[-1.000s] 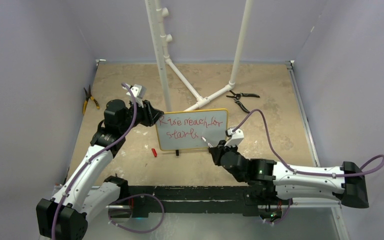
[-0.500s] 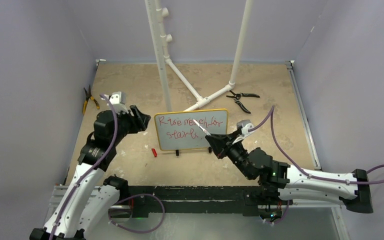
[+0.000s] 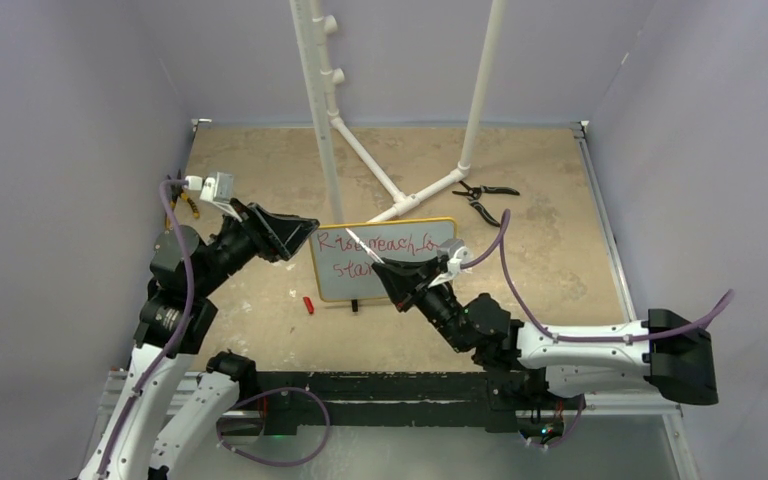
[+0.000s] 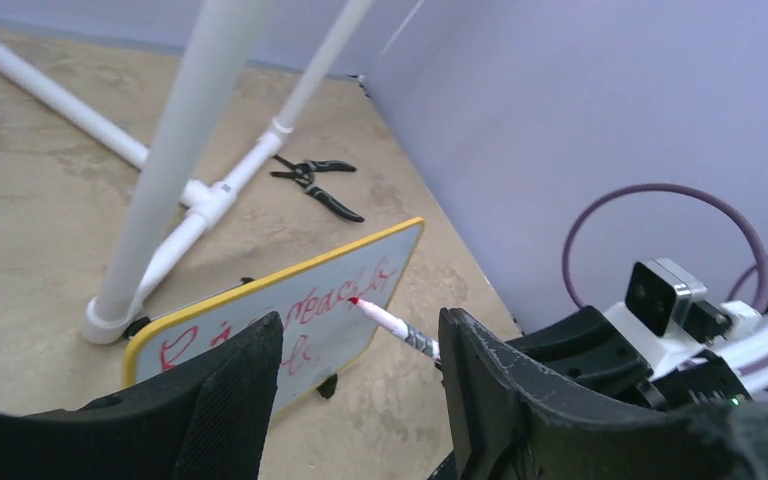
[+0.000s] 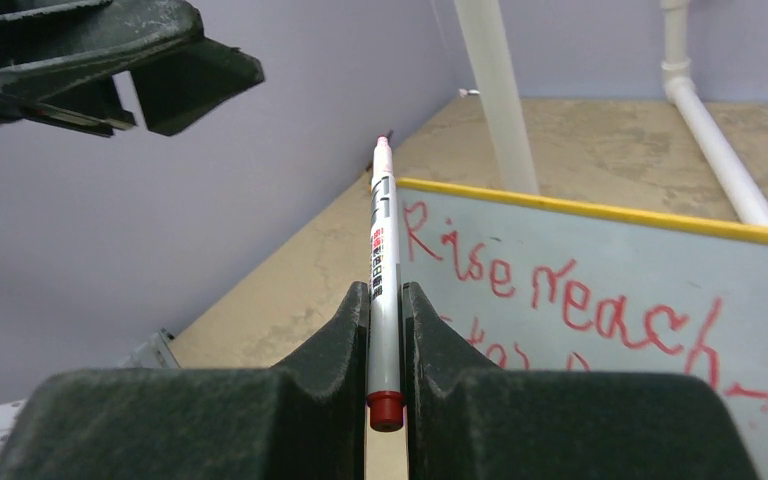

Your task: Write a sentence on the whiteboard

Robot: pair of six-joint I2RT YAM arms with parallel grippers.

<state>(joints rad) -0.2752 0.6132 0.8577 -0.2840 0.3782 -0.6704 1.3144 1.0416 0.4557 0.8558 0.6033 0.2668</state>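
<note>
**Second line mostly blocked**

Left hand [image 3: 300, 240] spread wide. Yellow-framed white whiteboard [image 3: 338, 285] stands on the tabletop [image 3: 260, 160], long side left-right, facing the arms. Red handwritten sentence [image 5: 550, 290] hides partly behind the right hand [image 5: 385, 300] pinching a grey marker pen [image 5: 383, 250].

Left claw [image 3: 300, 240] agape, raised; right claw [image 3: 382, 270] clamped on marker [image 5: 381, 230], arm raised too.
</note>
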